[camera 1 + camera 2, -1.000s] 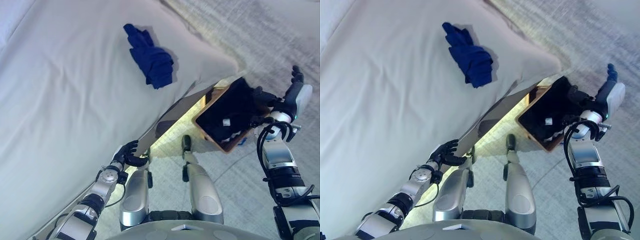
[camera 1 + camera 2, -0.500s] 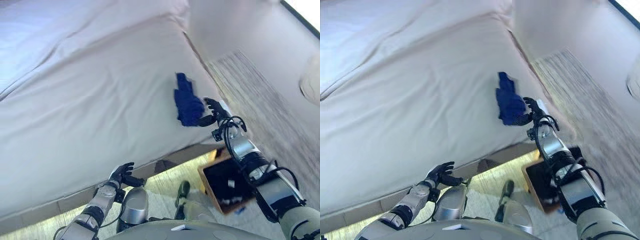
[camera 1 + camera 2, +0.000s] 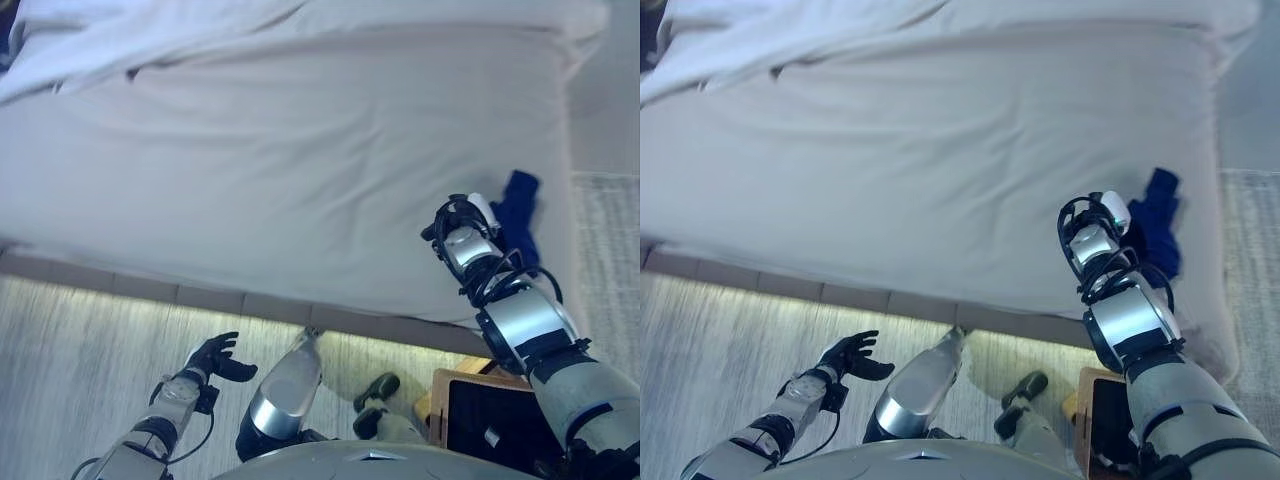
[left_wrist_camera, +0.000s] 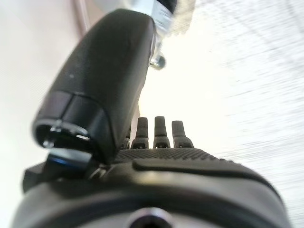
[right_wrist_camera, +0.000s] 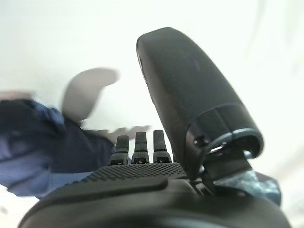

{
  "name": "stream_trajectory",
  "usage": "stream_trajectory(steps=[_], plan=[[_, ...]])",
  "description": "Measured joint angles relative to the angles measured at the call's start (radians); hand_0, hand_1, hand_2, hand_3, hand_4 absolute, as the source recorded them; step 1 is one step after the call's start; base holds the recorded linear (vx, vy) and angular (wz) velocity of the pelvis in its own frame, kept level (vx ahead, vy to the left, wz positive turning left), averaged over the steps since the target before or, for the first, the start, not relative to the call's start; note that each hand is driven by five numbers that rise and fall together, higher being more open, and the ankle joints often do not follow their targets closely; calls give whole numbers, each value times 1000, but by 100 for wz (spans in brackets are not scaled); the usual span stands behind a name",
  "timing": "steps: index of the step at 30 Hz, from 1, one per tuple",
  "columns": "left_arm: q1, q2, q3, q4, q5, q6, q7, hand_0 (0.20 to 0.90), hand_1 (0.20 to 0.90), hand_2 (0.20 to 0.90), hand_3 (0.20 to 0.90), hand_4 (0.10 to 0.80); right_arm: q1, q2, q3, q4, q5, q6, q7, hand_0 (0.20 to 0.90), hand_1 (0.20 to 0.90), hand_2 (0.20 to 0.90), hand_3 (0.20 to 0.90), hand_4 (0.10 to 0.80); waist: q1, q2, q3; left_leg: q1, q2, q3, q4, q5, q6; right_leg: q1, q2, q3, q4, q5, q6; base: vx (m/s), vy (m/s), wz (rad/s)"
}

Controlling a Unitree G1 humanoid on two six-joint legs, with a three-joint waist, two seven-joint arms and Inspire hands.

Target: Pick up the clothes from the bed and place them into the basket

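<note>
A dark blue garment (image 3: pixel 518 212) lies crumpled near the right edge of the white bed (image 3: pixel 300 170). My right hand (image 3: pixel 468 222) is on the bed right beside it. In the right wrist view the fingers (image 5: pixel 137 143) are straight and reach the blue cloth (image 5: pixel 38 147), with the thumb (image 5: pixel 190 95) standing apart. My left hand (image 3: pixel 212 357) hangs open low over the floor, away from the bed; it also shows in the left wrist view (image 4: pixel 156 130). The wooden basket (image 3: pixel 440 402) stands on the floor at lower right with dark clothes (image 3: pixel 500 425) in it.
A lit strip of pale floor (image 3: pixel 100 320) runs along the foot of the bed. A grey rug (image 3: pixel 612 250) lies right of the bed. A rumpled white cover (image 3: pixel 120 40) lies at the bed's far side.
The camera has swung round. My right hand has left the basket and come over to the blue garment on the bed. My left hand has moved off the bed's edge.
</note>
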Motion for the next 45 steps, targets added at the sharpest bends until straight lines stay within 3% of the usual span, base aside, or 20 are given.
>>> stream_trajectory(steps=[3,8,11,16,20,24,28,38,45], plan=[[-8,-3,-2,-49,-12,-16,-3,900,900,900,900,800,-63,-23,-7,14,3,53,-61,900,900,900,900,800,28,-2,88,-65,9,-2,10,19,-4,-63,3,-4,18,0,0,-15,-3,7],[-9,-26,-48,-118,-69,-38,-9,900,900,900,900,800,-137,-29,12,7,2,130,-204,900,900,900,900,800,23,-12,97,-170,7,-7,19,43,2,-161,1,-22,44,1,1,-27,14,10],[-18,-35,-83,-150,-97,-62,2,900,900,900,900,800,-136,-9,13,-20,-2,114,-274,900,900,900,900,800,6,-19,101,-186,6,-4,20,48,5,-183,1,-15,51,3,4,-36,22,-4],[-28,-21,-99,-157,-117,-68,29,900,900,900,900,800,-113,13,65,-123,-36,-44,-279,900,900,900,900,800,-57,-30,107,-190,19,27,25,48,4,-202,10,26,48,7,0,-27,24,-23],[-43,-6,-96,-117,-149,-71,42,900,900,900,900,800,-57,-33,146,-361,-99,-219,-330,900,900,900,900,800,-103,-54,119,-188,35,79,49,46,14,-221,22,81,48,37,-19,-79,93,-43],[-49,-13,-97,-90,-157,-74,50,900,900,900,900,800,-60,-56,58,-396,-73,-383,-510,900,900,900,900,800,-108,-55,119,-152,51,115,56,33,15,-199,31,119,47,37,-19,-3,45,-26],[-37,-8,-97,-87,-158,-72,60,900,900,900,900,800,-59,-68,-63,-383,-28,-406,-566,900,900,900,900,800,-131,-55,119,-111,52,125,50,26,19,-159,31,126,33,37,-19,1,-4,-5],[-38,-5,-88,-87,-165,-72,61,900,900,900,900,800,-26,-93,-25,-365,-27,-300,-499,900,900,900,900,800,-146,-54,119,-106,62,145,51,24,18,-164,36,143,31,41,-24,-6,-28,-6],[-43,-5,-86,-100,-164,-71,53,900,900,900,900,800,-68,-104,14,-117,87,-207,-146,900,900,900,900,800,-122,-53,119,-107,63,134,47,20,12,-163,36,135,31,40,-25,1,-66,4]])
